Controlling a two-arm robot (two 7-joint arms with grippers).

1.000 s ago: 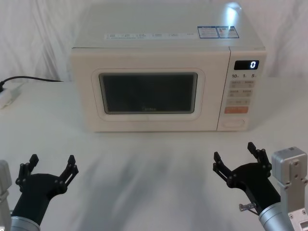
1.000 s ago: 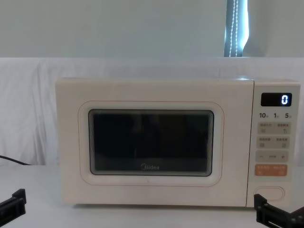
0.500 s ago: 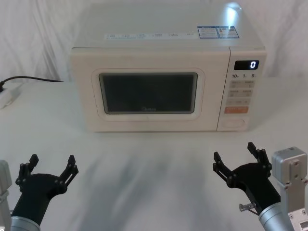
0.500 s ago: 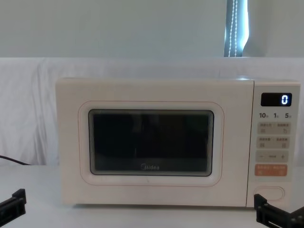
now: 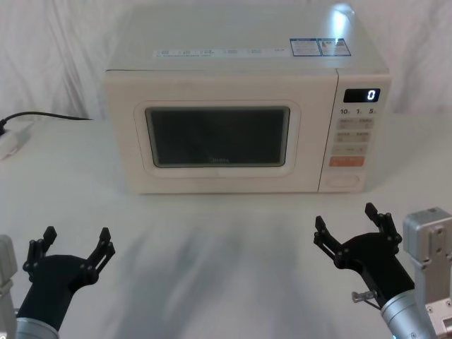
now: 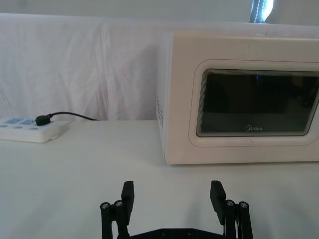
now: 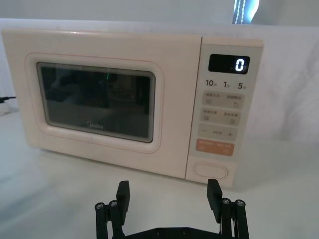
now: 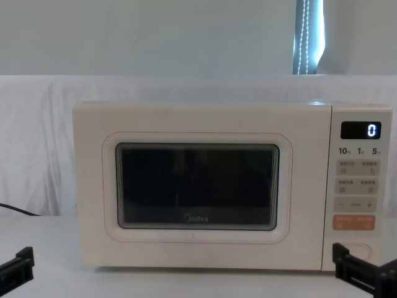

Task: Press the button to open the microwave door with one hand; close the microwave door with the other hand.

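Two grippers wait with fingers spread wide, holding nothing, in front of the shut microwave door [image 5: 219,138].

The right gripper [image 5: 346,227] is nearer to the cream door-release button [image 5: 342,181], lowest on the control panel under the orange key [image 5: 346,161]. I would narrow its fingers, then push one fingertip straight at the button's middle. The left gripper [image 5: 75,241] stays low on the table [image 5: 212,247].

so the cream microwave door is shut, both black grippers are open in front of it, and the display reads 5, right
Not quite: the display reads 0, not 5, as the right wrist view shows. The rest holds: the wide cream microwave door with the dark glass window is shut, and the black left gripper and black right gripper are both open in front of it.
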